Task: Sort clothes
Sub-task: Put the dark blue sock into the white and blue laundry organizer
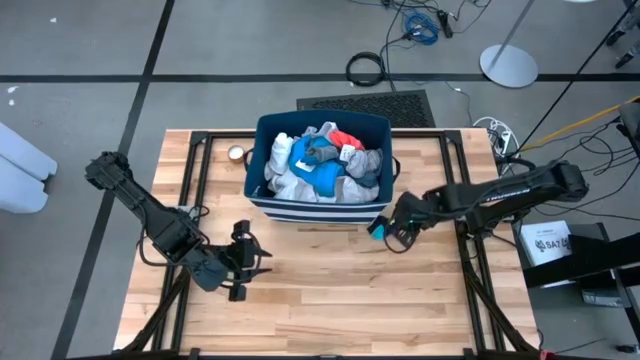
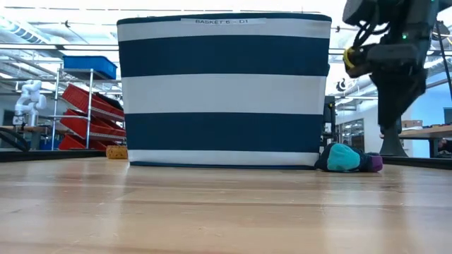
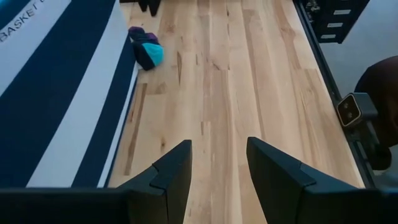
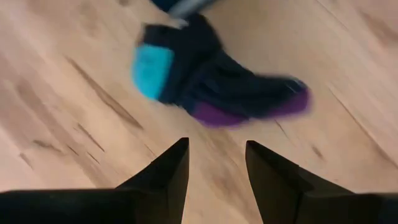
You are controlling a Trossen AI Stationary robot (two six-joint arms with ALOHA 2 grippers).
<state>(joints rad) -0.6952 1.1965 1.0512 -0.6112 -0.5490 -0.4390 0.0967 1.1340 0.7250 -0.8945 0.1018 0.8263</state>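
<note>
Beside the bin's (image 1: 262, 205) right near corner lies one dark sock (image 1: 378, 227); your right gripper (image 1: 396, 234) hovers over it, fingers parted and empty. Nearly all the clothes (image 1: 322, 165) remain inside. Your left gripper (image 1: 252, 262) waits, open, empty.

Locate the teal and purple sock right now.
The sock lies on the table by the striped bin's front right corner in the high view, under the right gripper, its fingers open and empty.

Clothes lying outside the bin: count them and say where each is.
1: a navy sock with teal and purple patches, on the table against the striped bin, below the right gripper. Others may be hidden behind the bin.
</note>
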